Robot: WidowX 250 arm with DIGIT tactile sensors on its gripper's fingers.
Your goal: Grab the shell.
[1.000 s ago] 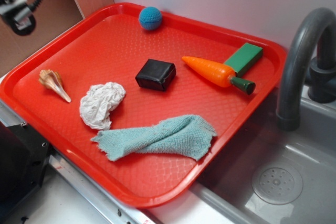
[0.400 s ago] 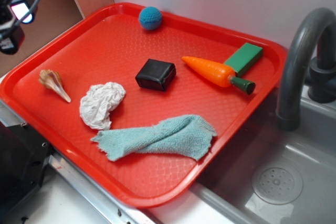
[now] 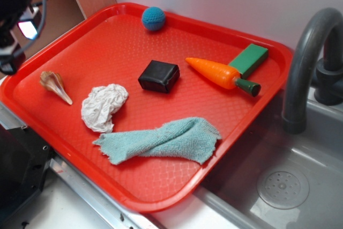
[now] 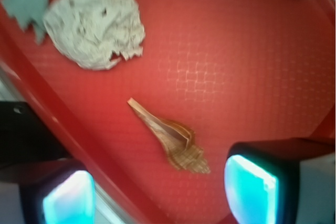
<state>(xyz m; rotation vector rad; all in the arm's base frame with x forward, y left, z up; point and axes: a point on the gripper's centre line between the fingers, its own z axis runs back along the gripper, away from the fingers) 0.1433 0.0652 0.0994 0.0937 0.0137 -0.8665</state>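
- We see the shell (image 3: 54, 85) lying flat on the red tray (image 3: 134, 181), near the tray's left edge, its ribbed wide end toward the far left and its long pale point aimed at the near side.
- In the wrist view the shell (image 4: 169, 138) sits between the two fingers, a little closer to the right-hand one, with bare tray all round it; nothing touches it.
- Our gripper (image 4: 157, 195) is spread wide and carries nothing: one finger (image 4: 65, 195) shows at lower left and the other at lower right, each with a bright cyan pad, both blurred.
- In the exterior view the gripper's body (image 3: 16, 14) hangs at the upper left, above the tray's left rim and above the shell; its fingertips we cannot make out there.
- The crumpled white paper wad (image 3: 103, 106) lies just to the right of the shell, apart from it.
- A light blue cloth (image 3: 161, 140) stretches across the near part of the tray, close below the wad.
- A black block (image 3: 159, 76) rests near the tray's middle.
- An orange toy carrot (image 3: 220, 74) lies to the right of the block, and a green block (image 3: 248, 59) lies just behind it.
- A blue ball (image 3: 153, 18) sits at the tray's far rim.
- A grey faucet (image 3: 305, 63) and a sink (image 3: 284, 186) stand to the right of the tray.
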